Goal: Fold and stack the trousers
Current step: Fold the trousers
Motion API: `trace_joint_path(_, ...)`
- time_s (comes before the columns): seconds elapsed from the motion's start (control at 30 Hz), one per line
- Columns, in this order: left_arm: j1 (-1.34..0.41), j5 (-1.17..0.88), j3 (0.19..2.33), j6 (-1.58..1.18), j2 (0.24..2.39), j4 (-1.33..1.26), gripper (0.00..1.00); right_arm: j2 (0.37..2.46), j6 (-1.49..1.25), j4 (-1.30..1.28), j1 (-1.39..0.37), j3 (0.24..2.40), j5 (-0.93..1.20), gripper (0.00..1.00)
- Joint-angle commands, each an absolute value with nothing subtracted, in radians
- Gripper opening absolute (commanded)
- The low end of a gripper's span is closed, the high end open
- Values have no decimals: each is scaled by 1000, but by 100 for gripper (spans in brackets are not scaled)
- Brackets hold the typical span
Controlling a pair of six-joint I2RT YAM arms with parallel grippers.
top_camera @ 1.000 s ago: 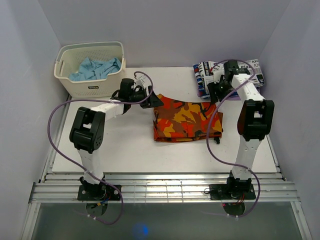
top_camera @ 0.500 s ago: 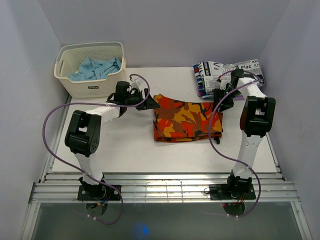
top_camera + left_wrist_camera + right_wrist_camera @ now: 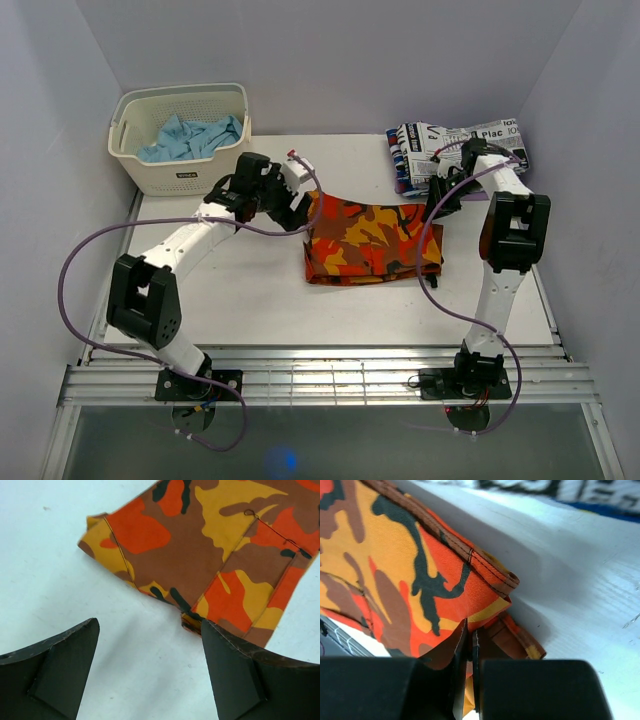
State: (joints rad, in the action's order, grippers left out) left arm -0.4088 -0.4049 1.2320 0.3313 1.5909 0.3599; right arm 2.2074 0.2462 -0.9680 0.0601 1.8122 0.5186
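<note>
As the trousers lie: folded to a rough rectangle, right of centre on the tabletop, nearer its far edge than its near edge. The far-left corner is drawn out to a point.
Trousers, look: camouflage print in orange, red, yellow and dark brown blotches. A sewn pocket outline with dark stitching is seen in the left wrist view. The layers are not flush there, and a lower layer peeks out at one edge.
Right hand: fingers together, with a fold of cloth at the far-right corner of the trousers pinched between the tips. The thick stitched hem sits just above the grip.
Why (right): the corner is judged to be held so the bundle can be lifted or dragged without the layers sliding apart.
Left hand: fingers wide apart, nothing held. It is placed over bare tabletop just beside the far-left corner of the trousers.
Why (left): the hand is judged to be drawing away from the far-left corner, to go next to the near-left part of the trousers.
Stack target: a white garment with black lettering at the far-right corner of the tabletop, just beyond the right hand. It is judged to be the likely drop spot.
Other: a basket by the far-left corner, with a blue cloth inside.
Risk: a one-sided pull could be expected to peel the top layer open.
</note>
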Motion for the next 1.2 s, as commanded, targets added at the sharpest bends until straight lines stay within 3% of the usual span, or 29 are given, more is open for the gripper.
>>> trace_joint_path(0.0,-455,-288,1321,448,1598,436,94,2091,249,-1011,54,1836,610,8)
trace_joint_path(0.2,-465,-380,1292,367,1580,434,94,2000,245,-1031,54,1801,696,8)
trace_joint_path(0.27,-479,-431,1151,408,1467,337,98,1991,245,-1028,54,1781,698,8)
trace_joint_path(0.4,-610,-181,967,598,1361,235,98,2022,250,-1043,54,1776,675,8)
trace_joint_path(0.57,-704,-150,848,732,1296,161,98,2026,256,-1042,54,1756,657,8)
trace_joint_path(0.83,-882,60,742,874,1411,-104,98,2022,264,-1040,55,1727,644,8)
trace_joint_path(1.17,-942,94,755,962,1555,-205,98,2036,267,-1032,55,1718,644,8)
